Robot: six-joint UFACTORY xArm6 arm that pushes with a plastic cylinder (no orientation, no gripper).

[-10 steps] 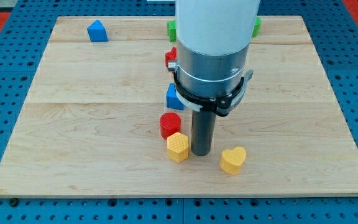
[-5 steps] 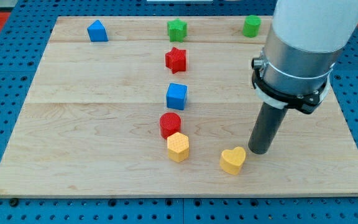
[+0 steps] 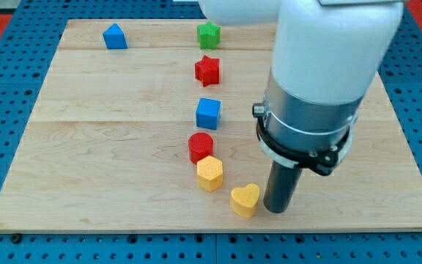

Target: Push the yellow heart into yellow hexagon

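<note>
The yellow heart point(image 3: 245, 200) lies near the view's bottom edge of the wooden board point(image 3: 108, 147). The yellow hexagon point(image 3: 210, 173) sits a short gap to its upper left. My tip point(image 3: 277, 210) rests on the board right against the heart's right side. The heart and hexagon are close but apart.
A red cylinder point(image 3: 201, 147) touches the hexagon's top. Above it in a column stand a blue cube point(image 3: 208, 113), a red star point(image 3: 207, 70) and a green star point(image 3: 209, 34). A blue block point(image 3: 114, 36) sits at the top left. The arm's body hides the board's upper right.
My tip moved from between the hexagon and heart to the heart's right side, then left. The heart slid left and down, closer to the hexagon. The green block at top right is now hidden.
</note>
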